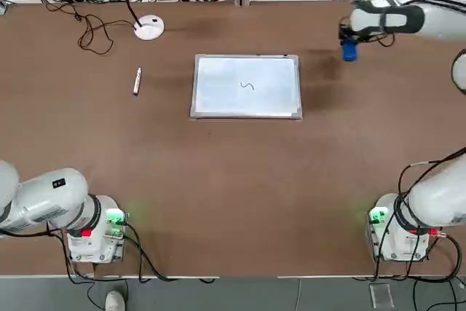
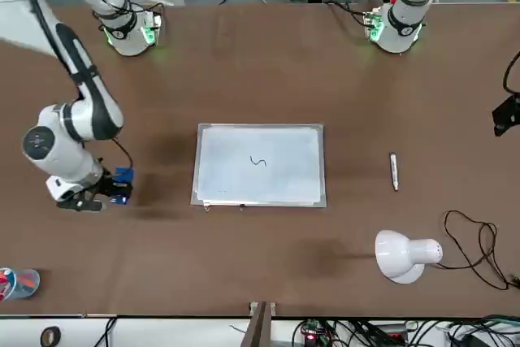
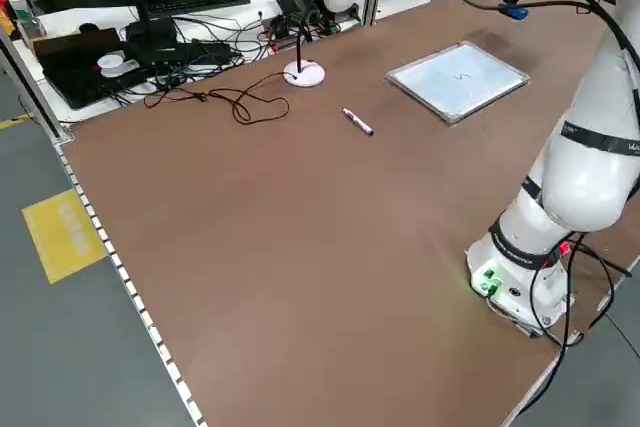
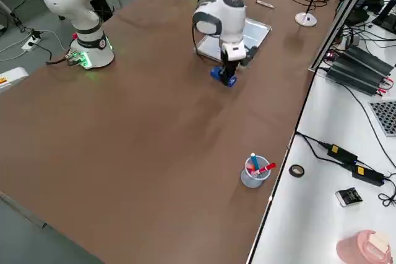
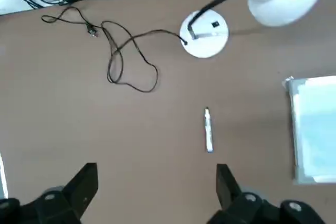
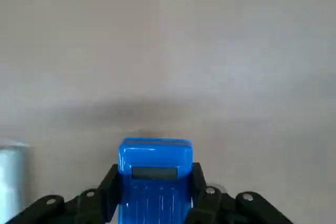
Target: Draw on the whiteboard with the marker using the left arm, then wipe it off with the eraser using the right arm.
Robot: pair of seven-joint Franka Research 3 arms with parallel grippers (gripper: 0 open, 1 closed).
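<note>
Right gripper (image 6: pixel 155 187), closed on the blue block-shaped eraser (image 6: pixel 155 161), holds it beside the silver-framed whiteboard (image 2: pixel 260 166), presumably ready to wipe its dark squiggle (image 2: pixel 257 161). Left gripper (image 5: pixel 157 182), open and empty, leaves the slim white marker (image 5: pixel 208 130) on the brown table (image 1: pixel 218 194) beyond its fingertips.

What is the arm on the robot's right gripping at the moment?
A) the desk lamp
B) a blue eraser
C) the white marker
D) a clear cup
B: the right gripper has its two fingers closed on either side of the blue eraser, off to one side of the whiteboard.
</note>
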